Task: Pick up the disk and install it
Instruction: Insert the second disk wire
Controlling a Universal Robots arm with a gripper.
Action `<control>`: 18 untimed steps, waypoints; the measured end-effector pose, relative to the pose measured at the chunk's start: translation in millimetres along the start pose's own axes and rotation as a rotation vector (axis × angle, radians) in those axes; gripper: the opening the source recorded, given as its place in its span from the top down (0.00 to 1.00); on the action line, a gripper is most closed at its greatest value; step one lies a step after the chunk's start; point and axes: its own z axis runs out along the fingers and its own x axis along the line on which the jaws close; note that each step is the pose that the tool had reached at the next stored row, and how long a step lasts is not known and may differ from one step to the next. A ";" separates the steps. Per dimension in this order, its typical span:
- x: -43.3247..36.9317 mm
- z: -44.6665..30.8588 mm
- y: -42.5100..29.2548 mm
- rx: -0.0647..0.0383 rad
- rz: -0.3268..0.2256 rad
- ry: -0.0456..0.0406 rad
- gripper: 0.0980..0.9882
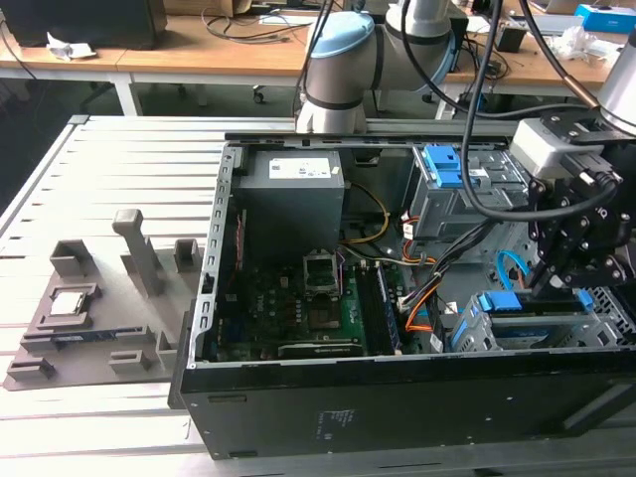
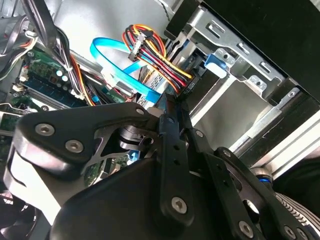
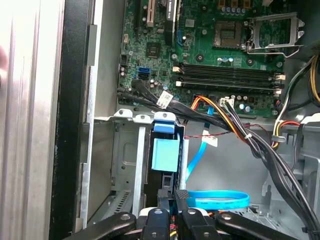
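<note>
Down in the open computer case (image 1: 214, 298), at about four o'clock in the exterior view, the disk (image 1: 532, 305) sits edge-up in a grey metal drive bay (image 1: 467, 333), its blue plastic bracket showing along the top. In the first wrist view the same disk (image 3: 165, 156) appears as a dark slab with a pale blue bracket face, seated between the bay's metal walls (image 3: 127, 160). The gripper (image 1: 550, 283) hangs directly over the disk's upper edge, and its black fingers (image 3: 181, 196) are drawn nearly together, a small gap between the pads, at the edge of the disk; whether they pinch any part of the bracket cannot be told. In the second wrist view the closed fingers (image 2: 172, 120) end beside a bundle of red, yellow and black power wires (image 2: 155, 57) and a flat blue data cable (image 2: 117, 65). At nine o'clock from the bay lies the green motherboard (image 1: 298, 308) with its empty processor socket (image 1: 320, 270), and at twelve o'clock from that the grey power supply (image 1: 291, 194). Outside the case, at nine o'clock in the exterior view, a grey parts tray (image 1: 60, 343) carries a small square silver chip (image 1: 72, 301).
</note>
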 end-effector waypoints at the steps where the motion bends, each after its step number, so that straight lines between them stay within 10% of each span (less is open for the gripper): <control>1: -0.1 1.0 0.0 0.000 0.000 0.0003 0.93; 8: -0.3 2.3 -0.3 0.000 0.000 -0.0013 0.85; 18: -9.9 -53.7 -1.3 0.000 0.000 0.0005 0.99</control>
